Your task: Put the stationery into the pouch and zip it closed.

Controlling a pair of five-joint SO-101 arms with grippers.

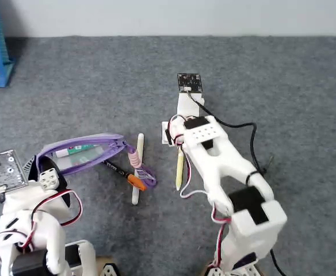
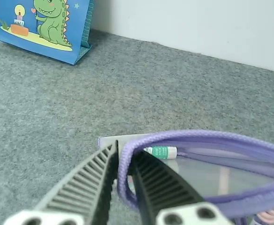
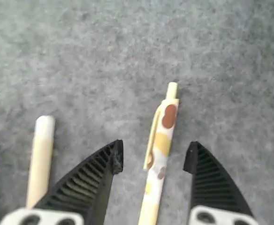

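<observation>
The clear pouch with purple trim lies open at the left, with a green-and-white item inside. My left gripper is shut on the pouch's purple rim, at the pouch's near left end. A patterned cream pen lies on the carpet between the fingers of my open right gripper, untouched by them. That pen shows beside the right arm in the high view. A white pen and a black marker with an orange cap lie crossed by the pouch's right end.
A pink coiled cord and purple loop from the pouch lie over the white pen. A blue dinosaur gift bag stands at the far left edge. Grey carpet covers the table, with open room at the back and right.
</observation>
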